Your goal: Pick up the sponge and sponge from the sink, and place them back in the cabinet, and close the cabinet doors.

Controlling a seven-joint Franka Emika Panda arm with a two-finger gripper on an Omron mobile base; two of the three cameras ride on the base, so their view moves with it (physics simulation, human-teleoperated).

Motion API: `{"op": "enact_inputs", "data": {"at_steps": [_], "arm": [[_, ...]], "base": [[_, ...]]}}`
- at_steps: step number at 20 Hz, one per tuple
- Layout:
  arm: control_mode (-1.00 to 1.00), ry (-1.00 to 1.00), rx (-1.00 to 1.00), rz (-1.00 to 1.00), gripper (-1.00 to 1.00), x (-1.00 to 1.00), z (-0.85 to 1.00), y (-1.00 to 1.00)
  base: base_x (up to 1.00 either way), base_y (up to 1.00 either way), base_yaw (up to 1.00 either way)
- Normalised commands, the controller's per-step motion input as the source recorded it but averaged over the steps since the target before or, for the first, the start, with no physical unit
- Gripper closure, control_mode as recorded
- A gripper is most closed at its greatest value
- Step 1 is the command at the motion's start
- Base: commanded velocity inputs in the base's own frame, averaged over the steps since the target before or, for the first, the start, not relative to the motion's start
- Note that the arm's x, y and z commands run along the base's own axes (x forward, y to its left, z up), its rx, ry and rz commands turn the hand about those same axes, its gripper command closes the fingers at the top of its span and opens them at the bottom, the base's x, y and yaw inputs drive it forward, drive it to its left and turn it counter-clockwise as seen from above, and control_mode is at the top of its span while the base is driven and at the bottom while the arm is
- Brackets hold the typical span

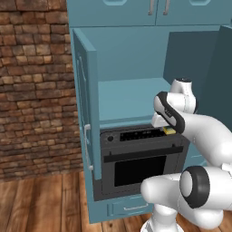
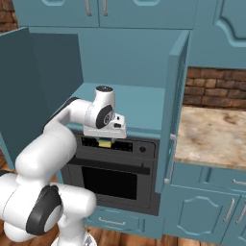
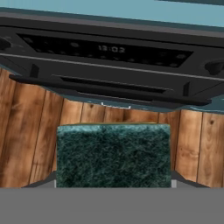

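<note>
Sponge (image 3: 113, 155) clamped in the closed gripper (image 2: 105, 142), hanging before the oven (image 2: 113, 175) under the cabinet (image 2: 139, 103) shelf

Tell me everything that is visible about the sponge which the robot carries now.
The sponge is a small rectangular block with a yellow body and a dark green, rough scouring face. The gripper is shut on it, its jaws pressing its two sides. It hangs in the air in front of the black oven, just below the edge of the teal shelf, not yet laid on it. In the hand view the green face is turned to the camera.
</note>
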Motion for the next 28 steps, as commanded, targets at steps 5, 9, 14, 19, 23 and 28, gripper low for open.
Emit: {"op": "enact_inputs", "data": {"at_steps": [5,9,14,19,23,28], "arm": [[1.00,0.00,0.00,0.00,1.00,0.00,0.00,0.00],[1.00,0.00,0.00,0.00,1.00,0.00,0.00,0.00],[1.00,0.00,0.00,0.00,1.00,0.00,0.00,0.00],[1.00,0.00,0.00,0.00,1.00,0.00,0.00,0.00],[1.00,0.00,0.00,0.00,1.00,0.00,0.00,0.00],[1.00,0.00,0.00,0.00,1.00,0.00,0.00,0.00]], "base": [[0.20,-0.01,0.00],[0.00,0.00,0.00],[0.00,0.00,0.00],[0.00,0.00,0.00],[0.00,0.00,0.00],[0.00,0.00,0.00]]}}
